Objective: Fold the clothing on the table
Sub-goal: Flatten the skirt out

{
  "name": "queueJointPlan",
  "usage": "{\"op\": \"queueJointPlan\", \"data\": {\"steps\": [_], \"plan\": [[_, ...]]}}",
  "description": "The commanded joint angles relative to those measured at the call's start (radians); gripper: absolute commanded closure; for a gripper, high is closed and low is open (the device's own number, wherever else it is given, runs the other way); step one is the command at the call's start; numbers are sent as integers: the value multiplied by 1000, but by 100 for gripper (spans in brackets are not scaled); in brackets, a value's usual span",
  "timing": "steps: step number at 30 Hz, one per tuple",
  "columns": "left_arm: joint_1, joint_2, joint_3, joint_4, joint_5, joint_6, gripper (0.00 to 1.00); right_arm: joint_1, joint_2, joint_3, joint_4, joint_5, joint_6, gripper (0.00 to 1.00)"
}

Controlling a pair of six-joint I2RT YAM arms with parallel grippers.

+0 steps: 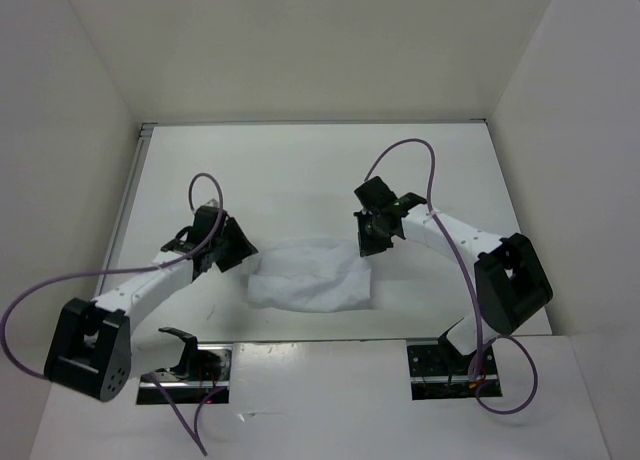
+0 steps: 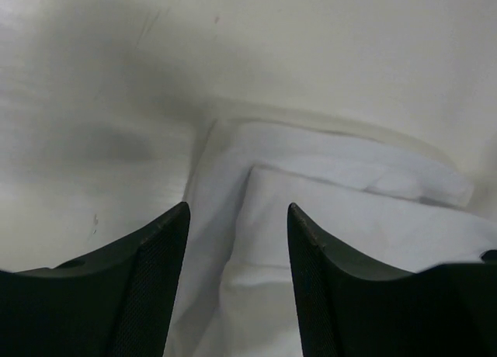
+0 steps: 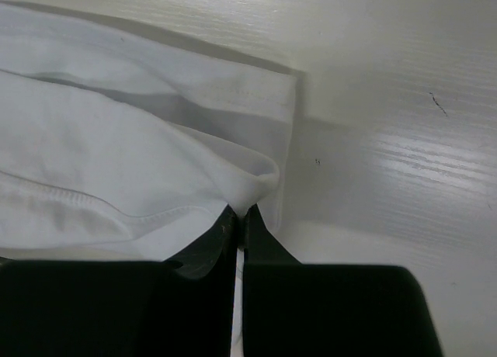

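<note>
The clothing (image 1: 310, 275) is a wrinkled white garment lying bunched in layers at the middle of the table (image 1: 300, 170). My left gripper (image 1: 243, 252) hovers at the garment's left edge. In the left wrist view that gripper (image 2: 237, 209) is open, and the layered clothing (image 2: 349, 209) lies between and beyond its fingers without being held. My right gripper (image 1: 370, 244) is at the garment's upper right corner. In the right wrist view it (image 3: 241, 211) is shut on a raised fold of the clothing (image 3: 116, 155), next to a hemmed edge.
White walls box in the table on the left, back and right. A thin metal rim (image 1: 128, 200) runs along the table's left side. Purple cables (image 1: 405, 150) loop above both arms. The arm bases (image 1: 90, 350) stand at the near edge.
</note>
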Motion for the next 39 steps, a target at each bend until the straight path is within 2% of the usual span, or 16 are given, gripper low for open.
{"op": "queueJointPlan", "data": {"steps": [1,6,10,18,22,31,32,37,39], "plan": [[2,108,105,106,-8,74,39,-2,-7,-15,43,-10,-15,100],[2,145,125,140,42,86,41,-2,13,-15,43,-10,-15,100],[2,179,162,52,51,97,42,-2,23,-15,43,-10,-15,100],[2,46,142,-57,49,87,47,-2,41,-15,43,-10,-25,100],[2,64,96,-46,97,87,52,-2,50,-6,43,-10,-25,100],[2,130,50,1,86,87,53,-2,61,-6,43,-1,-25,100],[2,142,50,12,86,87,56,-2,61,-6,43,-1,-25,100],[2,190,50,81,149,78,90,-2,61,-6,43,-10,-25,100],[2,214,62,94,149,78,92,-2,61,-6,43,-10,-25,100]]}}
